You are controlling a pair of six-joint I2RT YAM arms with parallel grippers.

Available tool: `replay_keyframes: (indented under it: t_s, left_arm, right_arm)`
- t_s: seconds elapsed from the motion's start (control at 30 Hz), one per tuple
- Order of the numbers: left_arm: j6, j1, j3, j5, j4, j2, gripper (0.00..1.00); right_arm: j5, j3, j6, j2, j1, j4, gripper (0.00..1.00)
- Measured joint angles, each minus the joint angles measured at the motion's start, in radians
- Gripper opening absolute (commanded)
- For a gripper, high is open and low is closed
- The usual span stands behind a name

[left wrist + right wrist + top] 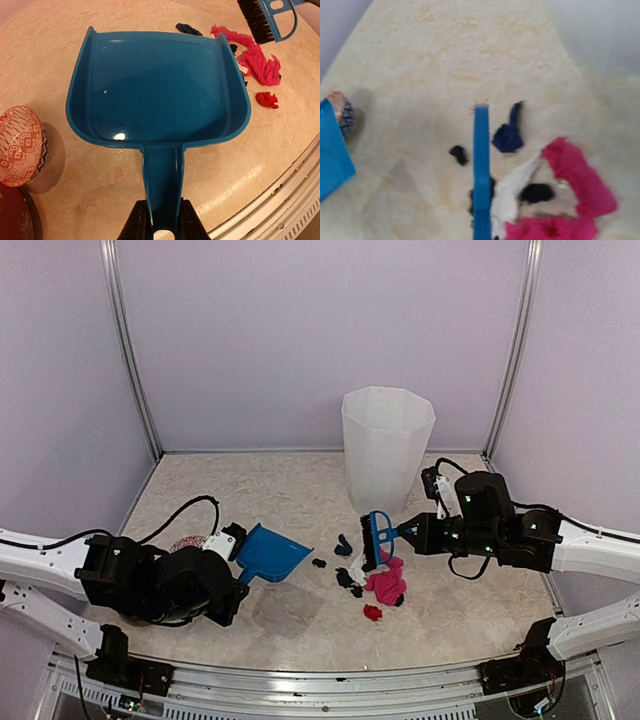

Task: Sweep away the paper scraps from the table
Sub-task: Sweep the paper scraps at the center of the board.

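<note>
Low, flat strokes are the call: the blue plastic hand brush point(378, 538) should push the crumpled pink, black and white paper scraps point(385, 583), heaped mid-right on the beige marbled table point(280, 490), into the blue plastic dustpan point(155, 95), lip pressed down. Left gripper point(162, 222) pinches the dustpan handle; right gripper point(412, 532) clamps the brush handle.

Bright even light, blurred right-wrist view
</note>
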Motion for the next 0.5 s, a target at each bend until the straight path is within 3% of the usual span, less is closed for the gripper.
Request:
replay_keyframes:
  t_s: [0.5]
  left_arm:
    - [0.133, -0.087, -0.058, 0.211, 0.131, 0.117, 0.0]
  right_arm:
    - [0.217, 0.169, -0.229, 0.055, -0.07, -0.349, 0.0]
